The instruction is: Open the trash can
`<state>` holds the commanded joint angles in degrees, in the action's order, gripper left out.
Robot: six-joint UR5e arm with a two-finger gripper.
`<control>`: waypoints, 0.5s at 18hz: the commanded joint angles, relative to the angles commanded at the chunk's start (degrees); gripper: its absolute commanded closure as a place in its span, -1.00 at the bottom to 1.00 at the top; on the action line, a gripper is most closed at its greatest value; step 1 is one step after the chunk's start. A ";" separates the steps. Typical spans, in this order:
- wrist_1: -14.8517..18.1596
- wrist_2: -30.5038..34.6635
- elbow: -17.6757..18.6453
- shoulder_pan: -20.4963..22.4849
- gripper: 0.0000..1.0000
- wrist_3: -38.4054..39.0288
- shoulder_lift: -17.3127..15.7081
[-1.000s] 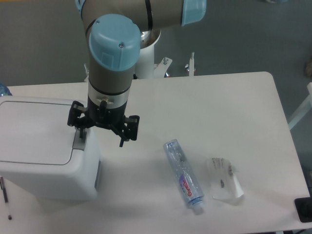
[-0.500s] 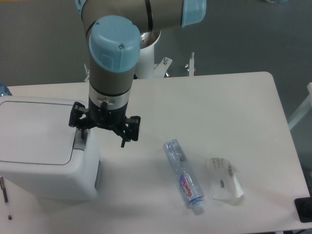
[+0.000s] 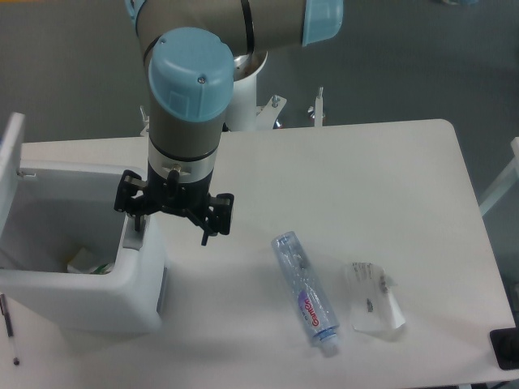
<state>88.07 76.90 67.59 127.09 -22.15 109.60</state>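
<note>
The trash can (image 3: 81, 301) is a big white boxy bin at the table's left. Its lid (image 3: 10, 166) stands swung up at the far left, so the inside shows, with some scraps (image 3: 84, 261) at the bottom. My gripper (image 3: 170, 225) hangs over the bin's right rim, open, its black fingers spread wide. The left finger (image 3: 135, 217) rests down on the grey button strip (image 3: 130, 240). The right finger (image 3: 208, 230) hangs past the bin's side, over the table. Nothing is held.
A clear plastic bottle (image 3: 306, 293) lies on the table right of the bin. A crumpled clear wrapper (image 3: 373, 297) lies beside it. A dark object (image 3: 505, 348) sits at the front right corner, and a thin pen (image 3: 7, 318) lies left of the bin.
The trash can's lid has sprung from flat and shut to standing upright at the left, showing the inside. My gripper has stayed on the button strip.
</note>
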 joint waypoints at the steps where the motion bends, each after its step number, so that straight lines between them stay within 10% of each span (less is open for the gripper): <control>1: 0.09 0.00 -0.09 0.00 -1.00 0.00 0.00; 9: -0.17 -0.18 -3.33 0.61 -1.00 0.00 -0.44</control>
<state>87.89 76.73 64.25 127.70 -22.15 109.16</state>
